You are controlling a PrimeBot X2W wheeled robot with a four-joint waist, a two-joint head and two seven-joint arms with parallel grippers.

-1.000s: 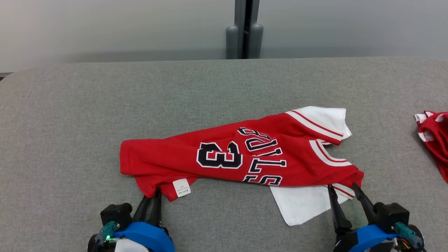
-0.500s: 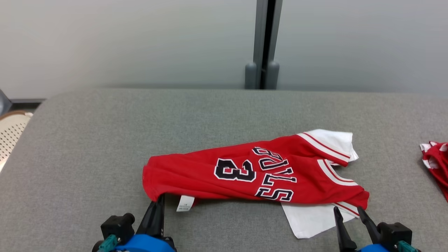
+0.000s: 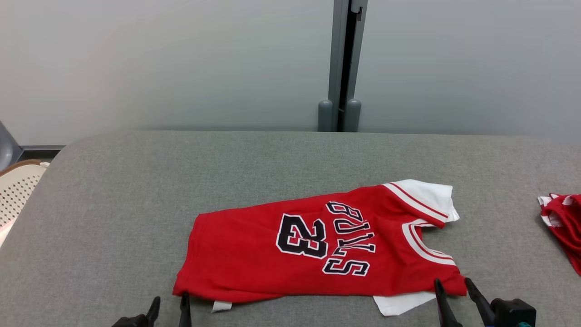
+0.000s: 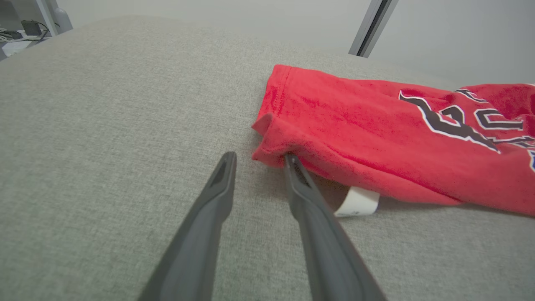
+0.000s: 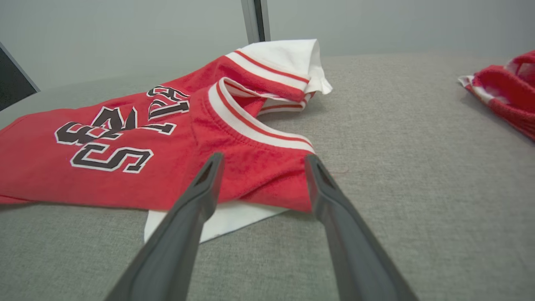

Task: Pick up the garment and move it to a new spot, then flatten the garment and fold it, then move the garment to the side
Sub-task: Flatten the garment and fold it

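Observation:
The garment (image 3: 317, 250) is a red jersey with a black "23" and white-trimmed neck, lying spread on the grey table (image 3: 113, 181). White cloth pokes out at its far right shoulder and under its near right corner. My left gripper (image 3: 169, 309) stands open at the jersey's near left hem corner. In the left wrist view one fingertip of the left gripper (image 4: 259, 158) touches the hem (image 4: 271, 154), beside a white label (image 4: 357, 202). My right gripper (image 3: 454, 290) is open at the near right shoulder. In the right wrist view the red shoulder (image 5: 259, 175) lies between the open fingers of the right gripper (image 5: 263, 159).
Another red and white garment (image 3: 560, 222) lies at the table's right edge, also in the right wrist view (image 5: 501, 88). A white perforated seat (image 3: 16, 190) stands past the left edge. A grey post (image 3: 340, 68) rises behind the table against the wall.
The left gripper, shut on the near hem, drew it towards me so the full "23" shows, then opened and let go. The head camera has tilted up. The right gripper stayed open.

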